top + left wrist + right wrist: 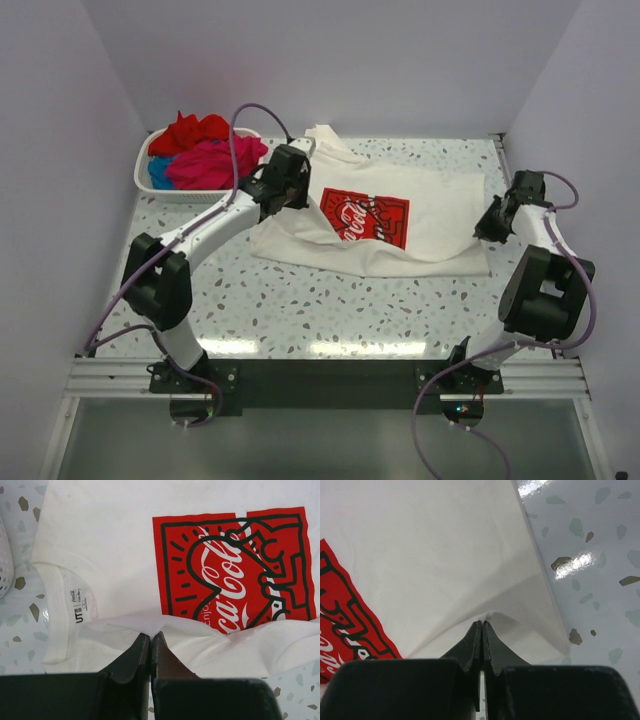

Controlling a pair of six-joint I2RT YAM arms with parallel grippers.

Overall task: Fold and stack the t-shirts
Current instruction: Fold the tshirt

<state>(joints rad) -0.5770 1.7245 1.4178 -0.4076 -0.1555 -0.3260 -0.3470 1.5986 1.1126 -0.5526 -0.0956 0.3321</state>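
The speckled tabletop [330, 300] is carrying the white t-shirt [440, 215], print up, at its middle. The left fingers [134, 656] are pinching a fold beside its collar [55, 611]; the right fingers [473, 641] are clamping its opposite edge. Other t-shirts [210, 165] are lying in the basket [170, 196].

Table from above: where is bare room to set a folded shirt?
Bare: the near strip of table between the white t-shirt and the arm bases; a thinner band behind the shirt. Crowded: far left, by the basket.
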